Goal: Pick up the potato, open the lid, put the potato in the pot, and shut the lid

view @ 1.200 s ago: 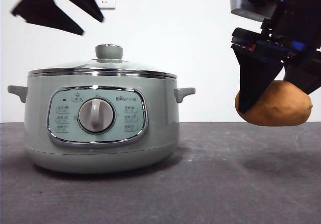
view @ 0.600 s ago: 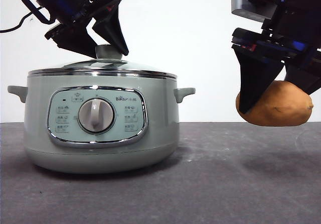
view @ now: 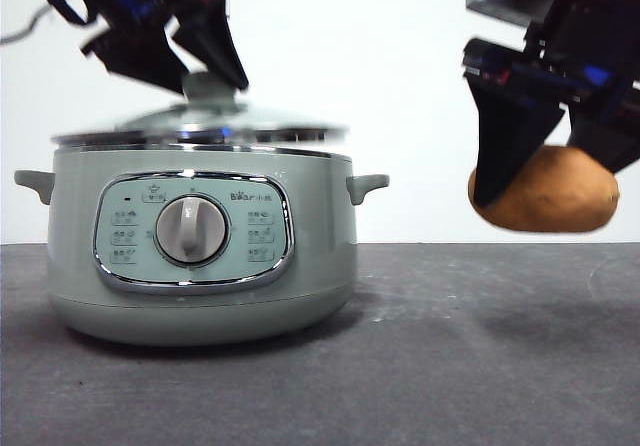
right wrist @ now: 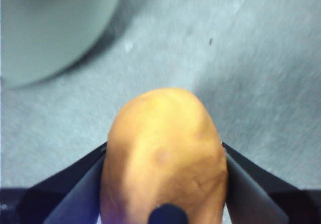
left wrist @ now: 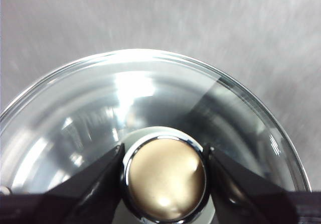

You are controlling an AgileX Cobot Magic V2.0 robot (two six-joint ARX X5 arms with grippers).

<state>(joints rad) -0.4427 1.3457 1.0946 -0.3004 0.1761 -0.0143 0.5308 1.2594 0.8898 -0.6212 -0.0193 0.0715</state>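
Observation:
The pale green pot (view: 200, 256) stands at the left of the dark table. Its glass lid (view: 200, 126) sits just above the pot's rim, blurred by motion. My left gripper (view: 205, 71) comes down from the upper left and is shut on the lid's knob (view: 208, 88). In the left wrist view the jaws press both sides of the knob (left wrist: 165, 179), with the glass dome (left wrist: 100, 103) around it. My right gripper (view: 545, 151) is shut on the orange-brown potato (view: 555, 191) and holds it in the air to the right of the pot. The potato (right wrist: 163, 153) fills the lower middle of the right wrist view.
The dark grey table (view: 450, 366) stretches in front of and to the right of the pot. A white wall lies behind. The pot's side (right wrist: 45, 28) shows in the right wrist view, apart from the potato.
My left gripper came down from the top left, closed on the knob, and the lid has risen slightly off the rim. The potato has risen a little in my right gripper.

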